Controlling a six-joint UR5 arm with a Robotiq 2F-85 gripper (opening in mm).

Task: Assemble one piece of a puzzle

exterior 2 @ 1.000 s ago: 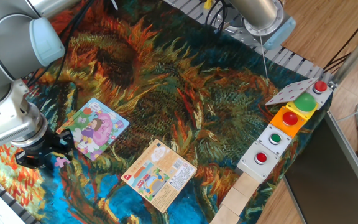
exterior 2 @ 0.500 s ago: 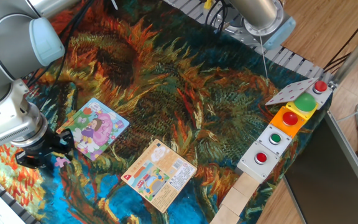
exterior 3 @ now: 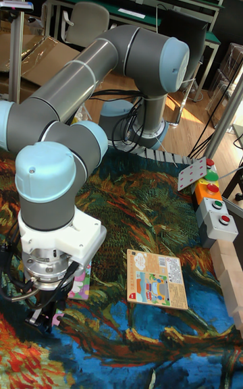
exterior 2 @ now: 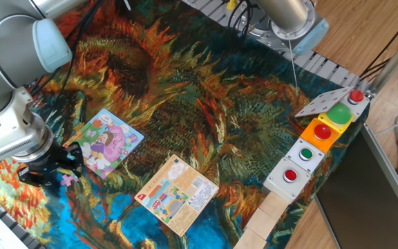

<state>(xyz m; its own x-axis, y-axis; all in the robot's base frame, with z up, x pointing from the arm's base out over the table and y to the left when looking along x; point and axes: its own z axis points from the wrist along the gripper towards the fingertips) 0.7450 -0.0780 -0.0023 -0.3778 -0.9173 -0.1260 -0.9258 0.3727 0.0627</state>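
Far left of the fixed view, the claw [exterior 2: 55,173] sits low over the counter [exterior 2: 206,104], its dark fingers down at the painted sunflower cloth. The piece [exterior 2: 68,178], a small pink-lilac bit, shows right at the fingertips, at about four o'clock from the wrist; the fingers are about half open, not pinching it, though the edge between them is murky against the dark metal. In the tall fixed view the wrist blocks nearly everything: only a sliver of the piece [exterior 3: 57,318] peeks out beside the claw [exterior 3: 46,318].

Just beside, at one o'clock from the piece, the puzzle [exterior 2: 103,142] lies flat, girl in purple facing up; its near corner is partly covered by the claw. In the tall view the arm hides all but a strip of the puzzle [exterior 3: 81,282]. Whether any slot in it is open I cannot make out.

Moving right, the orange-peach card [exterior 2: 178,194] lies flat on the cloth, well apart from the puzzle, at four o'clock from it. Farther right, the button boxes [exterior 2: 315,145] line the counter edge, red and green caps up, with pale wooden blocks [exterior 2: 268,218] below, cut off by the frame.
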